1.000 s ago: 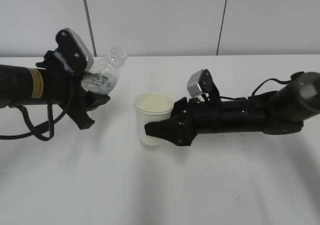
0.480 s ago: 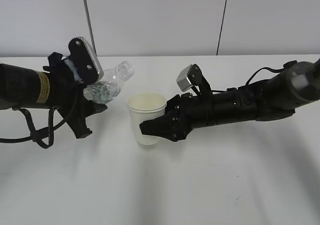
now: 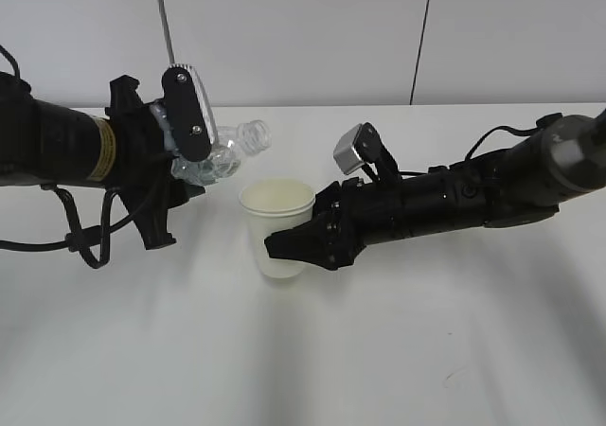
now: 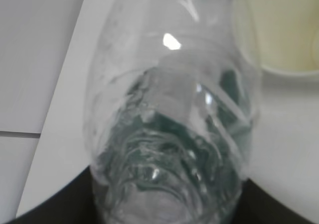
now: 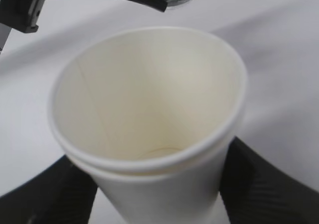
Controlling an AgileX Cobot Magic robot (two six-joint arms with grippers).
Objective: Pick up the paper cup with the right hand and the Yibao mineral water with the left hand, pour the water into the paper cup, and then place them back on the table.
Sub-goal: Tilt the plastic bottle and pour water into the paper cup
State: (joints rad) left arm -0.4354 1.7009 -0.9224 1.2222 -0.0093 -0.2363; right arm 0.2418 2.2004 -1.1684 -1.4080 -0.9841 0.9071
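The cream paper cup (image 3: 276, 227) stands upright, held a little above the white table (image 3: 379, 369) by my right gripper (image 3: 284, 244), which is shut on its lower wall. In the right wrist view the cup (image 5: 149, 109) fills the frame, its inside looking dry, with a black finger on each side. My left gripper (image 3: 185, 185) is shut on the Yibao mineral water (image 3: 222, 156). The bottle is tilted nearly level, its open neck pointing right, just above and left of the cup's rim. In the left wrist view the bottle (image 4: 172, 114) fills the frame and the cup's rim (image 4: 279, 59) shows behind it.
A pale wall with dark vertical seams (image 3: 421, 38) rises behind the table's far edge. A black cable (image 3: 71, 241) loops under the left arm. A tiny dark speck (image 3: 450, 377) lies on the tabletop at the front right.
The left arm has tipped the bottle from slanting up to nearly level. The right arm shifted the cup slightly left, then held still.
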